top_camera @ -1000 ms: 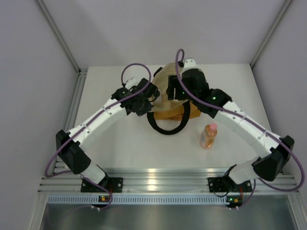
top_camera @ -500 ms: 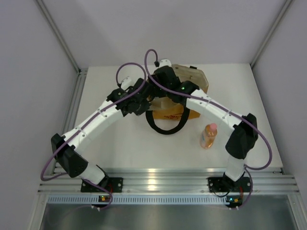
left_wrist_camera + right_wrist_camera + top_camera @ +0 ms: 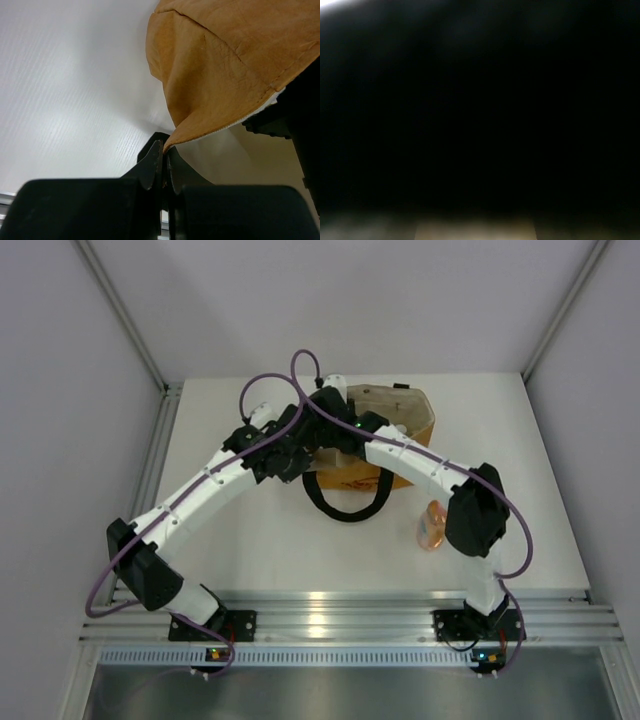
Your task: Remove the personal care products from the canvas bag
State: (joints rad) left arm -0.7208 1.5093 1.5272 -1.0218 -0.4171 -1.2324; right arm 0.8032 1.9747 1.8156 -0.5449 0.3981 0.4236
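You're holding the canvas bag [image 3: 225, 65] by its hem right now: the left pincer [image 3: 164, 162] is sitting clamped together on a corner of that mustard cloth, at the bag's left end, toward the back of the bench [image 3: 250, 540]. The cloth is folding and sagging off the pinch, so you're dealing with something soft and floppy, likely slumping over its contents wherever nothing is propping it. The stitched edge is looking like the firm place to grip. Your right arm [image 3: 420, 465] is lying across the mouth with its wrist buried inside, and its camera is showing only darkness, so I'm not able to tell whether the right pincer, partly open, is on anything. Counting now: one bag, one black loop handle [image 3: 345, 508] showing in front of it, and just one bottle out, the orange bottle [image 3: 429, 530], sitting on the bench to the right of the bag, half hidden by your right elbow. A white bottle top is showing inside the bag. I'm judging these as light, rigid and smooth, probably slick, so you're wanting the body squarely across the pads, below the cap
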